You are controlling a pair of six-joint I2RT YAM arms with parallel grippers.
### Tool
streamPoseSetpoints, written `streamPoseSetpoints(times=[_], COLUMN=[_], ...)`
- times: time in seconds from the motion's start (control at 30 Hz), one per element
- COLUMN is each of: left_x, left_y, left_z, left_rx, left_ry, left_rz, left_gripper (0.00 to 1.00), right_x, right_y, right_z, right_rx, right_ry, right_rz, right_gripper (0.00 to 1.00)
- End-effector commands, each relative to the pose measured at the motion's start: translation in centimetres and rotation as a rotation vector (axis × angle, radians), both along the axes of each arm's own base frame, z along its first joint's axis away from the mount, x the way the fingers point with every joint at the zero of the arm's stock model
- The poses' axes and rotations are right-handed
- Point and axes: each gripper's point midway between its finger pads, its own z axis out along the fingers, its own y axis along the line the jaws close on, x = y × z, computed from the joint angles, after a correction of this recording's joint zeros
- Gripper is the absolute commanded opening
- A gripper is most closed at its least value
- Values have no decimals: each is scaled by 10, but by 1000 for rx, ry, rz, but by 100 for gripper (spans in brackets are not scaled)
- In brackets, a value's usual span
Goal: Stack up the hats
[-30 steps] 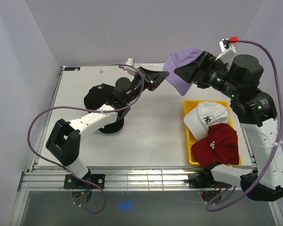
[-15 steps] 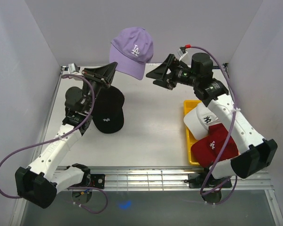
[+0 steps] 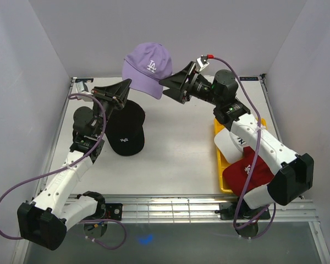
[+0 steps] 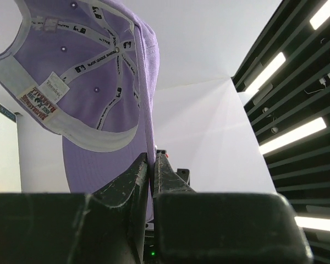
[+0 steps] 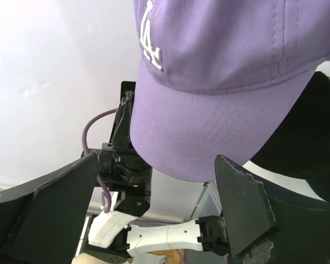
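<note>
Released by the right claw [image 3: 166,89], now spread apart, the lavender cap [image 3: 148,66] hangs clamped in the left claw [image 3: 130,83] above the black cap [image 3: 125,135], apparently next for stacking.

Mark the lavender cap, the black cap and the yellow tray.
lavender cap [image 3: 148,61]: top external view, crown just above the logo.
black cap [image 3: 126,126]: top external view, crown above its white logo.
yellow tray [image 3: 219,162]: top external view, bare left rim.

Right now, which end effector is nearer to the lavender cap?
Left. The left end effector is shut on the lavender cap at its edge, holding it aloft; the right end effector is open at the brim, not gripping it.
</note>
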Motion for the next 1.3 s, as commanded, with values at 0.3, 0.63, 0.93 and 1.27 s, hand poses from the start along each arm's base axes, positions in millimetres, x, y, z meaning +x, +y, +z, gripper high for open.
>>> streamPoseSetpoints(times=[0.3,0.63,0.93,1.27], left_x=[-15,-19,-23,-33], left_y=[9,6,6,10], left_z=[25,22,12,-6], left_rx=[-39,-47,-70,-103], left_ry=[-74,-61,-44,-20], left_rz=[-19,-52,-70,-84], left_gripper=[0,0,0,0], right_x=[-8,-3,-5,-8], right_y=[4,12,24,31], right_z=[0,-7,-9,-3], right_rx=[92,160,256,334], right_ry=[-30,-21,6,-27], right_rz=[-19,-3,41,95], right_gripper=[94,93,92,48])
